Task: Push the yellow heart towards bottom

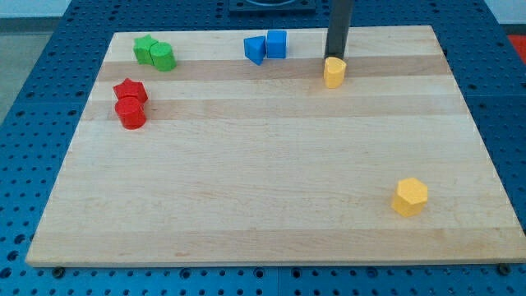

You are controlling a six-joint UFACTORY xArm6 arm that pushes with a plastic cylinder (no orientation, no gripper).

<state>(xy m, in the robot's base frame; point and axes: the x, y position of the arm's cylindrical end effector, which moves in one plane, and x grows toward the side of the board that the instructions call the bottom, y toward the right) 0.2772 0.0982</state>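
The arm's dark rod comes down from the view's top edge, and its tip (336, 57) meets the upper side of the yellow heart (333, 72), touching it or just short of touching. There are no jaws to open or close here; the rod is a bare pusher, gripping nothing. The heart lies near the top of the wooden board (263, 189), right of centre. With the tip on the heart's far side, the placement looks chosen for a straight shove toward the view's bottom, where a long stretch of bare wood lies ahead of it.

Just left of the heart, near the top edge, two blue blocks (265, 46) sit touching, one wedge-like and one a cube. Farther left a pair of green blocks (154, 53) huddle together near the top left corner. Below them a red star (130, 89) rests against a red cylinder (131, 113). A yellow hexagonal block (409, 197) stands alone at the lower right, well apart from everything else and off to the right of the likely path.

The pale, banded board rests on a blue perforated table (49, 49); little of the room beyond shows.
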